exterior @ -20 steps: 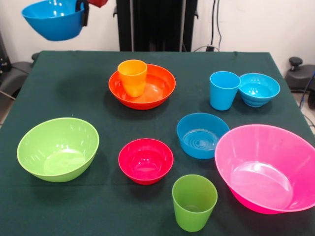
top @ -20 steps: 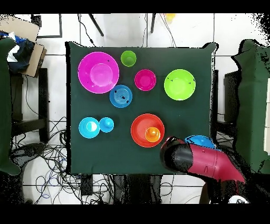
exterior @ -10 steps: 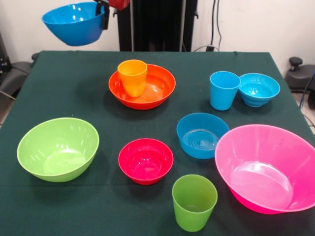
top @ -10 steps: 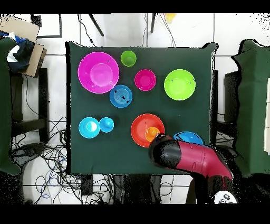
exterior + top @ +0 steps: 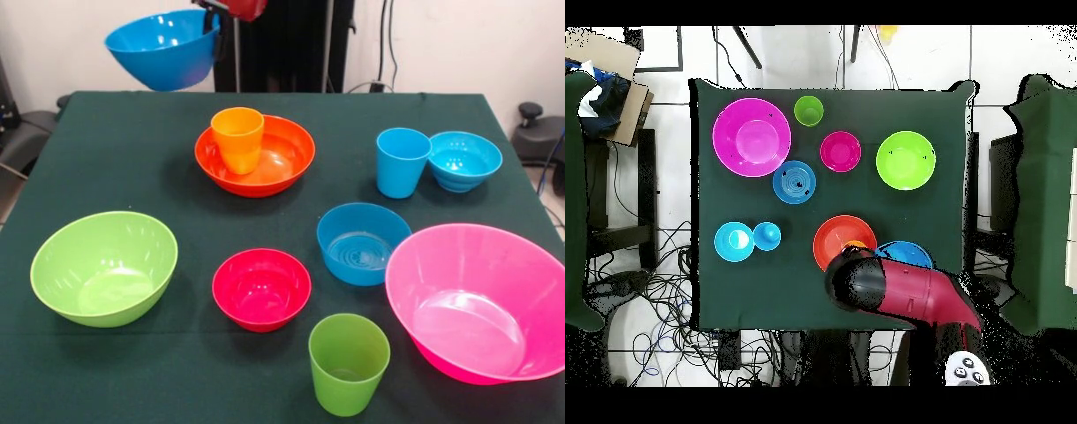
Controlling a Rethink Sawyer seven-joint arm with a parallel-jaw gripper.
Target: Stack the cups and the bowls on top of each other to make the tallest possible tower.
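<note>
Front view: large blue bowl [image 5: 164, 49] was held aloft by the gripper [image 5: 214, 19]; orange cup [image 5: 237, 139] was seen inside wide orange bowl [image 5: 281, 159].

Front cam: low, close, angled down across the green table [image 5: 132, 159]. Overhead cam: high, straight down, whole table [image 5: 745, 290] plus surrounding floor. Both share the tabletop, apparently flipped half-round.

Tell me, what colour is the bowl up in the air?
Blue. The raised bowl shows best in the front view.
</note>
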